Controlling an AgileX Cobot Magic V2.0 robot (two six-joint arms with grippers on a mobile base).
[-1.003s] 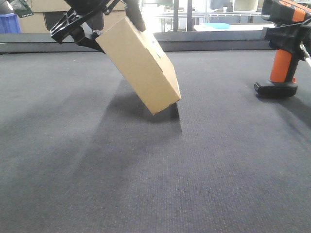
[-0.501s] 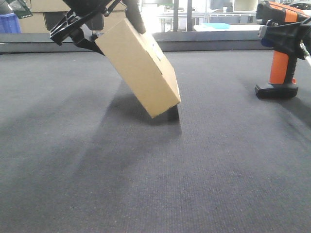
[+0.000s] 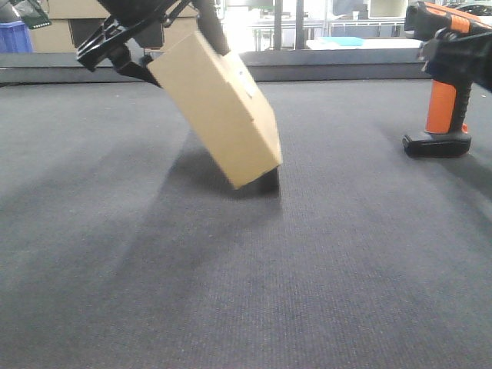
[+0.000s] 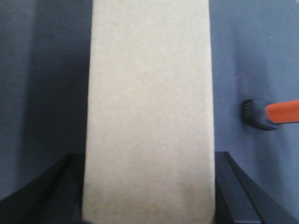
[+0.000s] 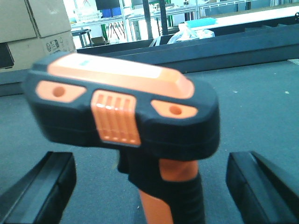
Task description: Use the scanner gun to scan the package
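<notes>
One package, seemingly lifted; one scanner gun.

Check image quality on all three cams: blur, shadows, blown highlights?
Front view: mostly sharp; the package throws a soft dark shadow on the mat, bright background blown out. Left wrist view: package fills the middle of the frame, soft, no surface detail. Right wrist view: scanner gun head close and blurred at its left edge; cartons behind look sharper.

The package was plain brown cardboard. The scanner gun had a black head striped orange, an orange stem and black foot. The tabletop was dark grey, finely ribbed.
</notes>
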